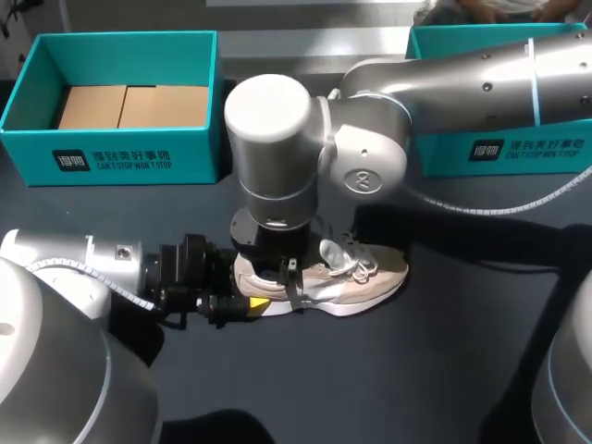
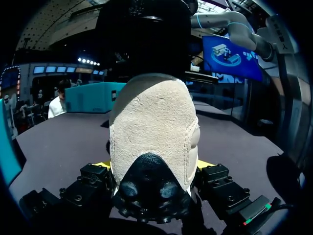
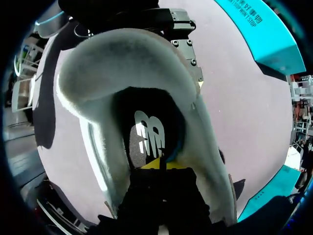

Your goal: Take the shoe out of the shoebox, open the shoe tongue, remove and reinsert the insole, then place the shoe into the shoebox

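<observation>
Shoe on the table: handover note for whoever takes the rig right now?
Left gripper: shut on the heel of the shoe, which stands upright on the table.
Right gripper: down in the shoe opening, tips together at the insole; I cannot confirm a pinch on it.
Far-left shoebox has no shoe in it; far-right shoebox is partly hidden.
Done: shoe is out of the box.
Unclear: the insole lies inside the shoe; whether it has been out and back is not visible.
Left for certain: put the shoe into a shoebox.
</observation>
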Available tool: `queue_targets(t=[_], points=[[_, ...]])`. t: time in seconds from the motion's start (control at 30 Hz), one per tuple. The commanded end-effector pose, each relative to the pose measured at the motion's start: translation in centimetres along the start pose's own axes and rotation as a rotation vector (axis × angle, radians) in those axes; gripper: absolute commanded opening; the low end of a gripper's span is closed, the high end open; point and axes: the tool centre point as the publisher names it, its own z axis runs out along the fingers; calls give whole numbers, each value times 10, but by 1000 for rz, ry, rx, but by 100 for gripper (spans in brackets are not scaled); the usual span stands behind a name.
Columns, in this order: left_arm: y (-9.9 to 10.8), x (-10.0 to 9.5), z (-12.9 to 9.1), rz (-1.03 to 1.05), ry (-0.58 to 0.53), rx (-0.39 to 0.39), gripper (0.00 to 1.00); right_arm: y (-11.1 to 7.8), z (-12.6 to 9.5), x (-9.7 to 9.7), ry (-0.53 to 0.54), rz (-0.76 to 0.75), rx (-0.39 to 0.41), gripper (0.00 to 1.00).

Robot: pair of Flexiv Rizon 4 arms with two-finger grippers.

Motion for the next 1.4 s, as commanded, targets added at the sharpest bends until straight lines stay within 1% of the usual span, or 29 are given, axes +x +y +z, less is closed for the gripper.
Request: queue_targets(t=[0.03,0.1,0.2,0.33,0.63,0.67,0.87,0.93,0.97,1.13,1.3,1.37,1.4], points=[[4,0,3,-2,-4,-2,0,-6,-7,16,-34,8,18,0],[4,0,3,-2,-4,-2,0,-7,-15,15,-59,16,26,0],[4,0,3,-2,-4,-2,0,-8,-30,10,-95,28,17,0],[4,0,3,-2,-4,-2,0,-11,-42,3,-127,46,-1,0],[4,0,3,-2,-4,-2,0,-28,-66,-10,-170,84,-18,0],[4,0,3,-2,-4,-2,0,-30,-69,-11,-175,92,-4,0],[4,0,3,-2,-4,-2,0,-40,-80,-18,-205,130,-40,0],[4,0,3,-2,-4,-2,0,-38,-83,-20,-212,125,-77,0],[4,0,3,-2,-4,-2,0,-36,-84,-22,-206,118,-85,0],[4,0,3,-2,-4,-2,0,-22,-90,-27,-194,80,-187,0],[4,0,3,-2,-4,-2,0,0,-100,-34,-160,17,-248,0],[4,0,3,-2,-4,-2,0,9,-105,-36,-155,4,-286,0],[4,0,3,-2,-4,-2,0,14,-107,-38,-148,-14,-292,0]])
